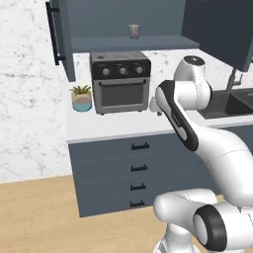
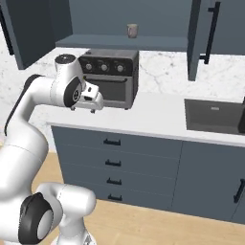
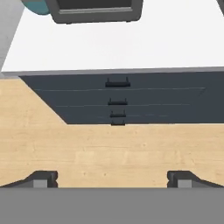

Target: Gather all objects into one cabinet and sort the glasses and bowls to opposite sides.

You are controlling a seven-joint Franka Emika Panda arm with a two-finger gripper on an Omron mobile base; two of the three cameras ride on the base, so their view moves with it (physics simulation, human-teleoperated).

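Left base view: a white counter (image 1: 113, 126) is seen across the middle of the frame, set on a dark slate-blue base unit with a column of four drawers (image 1: 138, 173) bearing short black handles. A pale wood floor (image 1: 34, 217) fills the lower left, and a white marbled wall (image 1: 24, 99) rises behind the counter. A dark grey toaster oven (image 1: 121, 81) with three knobs is placed at the back of the counter, and a small potted plant (image 1: 81, 98) in a teal and cream pot stands just beside it, toward the left of the frame. At the right edge a dark sink (image 1: 232, 104) is sunk into the counter.

Above the oven, at the top of the frame, the wall cabinet (image 1: 128, 20) is shown open, its door (image 1: 62, 34) swung out at the upper left with a long black bar handle. A single small cup (image 1: 134, 31) is seen upright on the cabinet's floor, near its middle; in the right base view the same cup (image 2: 132, 30) appears at the top centre, above the oven (image 2: 112, 76).

The gripper (image 3: 112, 179) is held in front of the counter's edge, pointing downward. In the hand view its two dark fingertips (image 3: 41, 178) are spread wide apart at the bottom of the frame, with nothing between them, over the wood floor (image 3: 109, 148) and the drawer fronts (image 3: 117, 100).
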